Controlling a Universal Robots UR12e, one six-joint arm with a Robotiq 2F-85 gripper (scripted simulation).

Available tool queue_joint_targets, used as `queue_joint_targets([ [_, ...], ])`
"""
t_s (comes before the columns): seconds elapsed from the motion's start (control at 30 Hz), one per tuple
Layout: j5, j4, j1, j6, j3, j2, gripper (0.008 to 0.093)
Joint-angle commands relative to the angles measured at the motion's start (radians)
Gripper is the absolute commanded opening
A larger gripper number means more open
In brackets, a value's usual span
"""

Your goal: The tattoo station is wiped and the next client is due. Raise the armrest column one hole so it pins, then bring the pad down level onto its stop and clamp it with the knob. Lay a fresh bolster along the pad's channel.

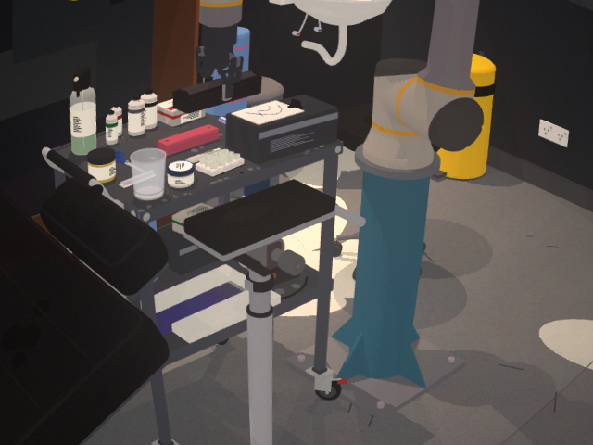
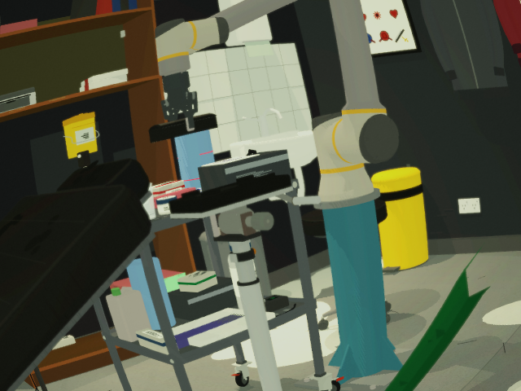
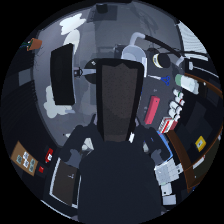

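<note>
The clamp knob [image 1: 290, 261] under the armrest pad is partly hidden by the pad's edge and the trolley frame. The black armrest pad [image 1: 261, 214] sits on its pale column [image 1: 260, 335] in front of the trolley, roughly level. The fingers of my gripper [image 1: 221, 79] are clamped across the middle of a long black bolster [image 1: 216, 91], which hangs level above the back of the trolley top. In the wrist camera the bolster [image 3: 119, 100] fills the centre, and the pad [image 3: 63, 74] lies off to its left.
Behind the work stand a brown shelf unit [image 2: 143, 84], a blue paper roll [image 2: 191, 153] and a wall basin [image 1: 335, 9]. The trolley top carries a black box [image 1: 282, 125], a red bar [image 1: 188, 139], bottles, jars and a clear cup [image 1: 147, 172]. A black client chair [image 1: 72, 297] fills the left.
</note>
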Motion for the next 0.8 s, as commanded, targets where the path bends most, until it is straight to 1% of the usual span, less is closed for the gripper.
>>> queue_joint_targets([
  [0.0, 0.0, 0.0, 0.012, 0.012, -0.007, 0.004, 0.008],
  [0.4, 0.0, 0.007, 0.168, 0.168, -0.08, 0.07, 0.008],
  [0.77, 0.0, 0.016, 0.277, 0.277, -0.152, 0.132, 0.008],
])
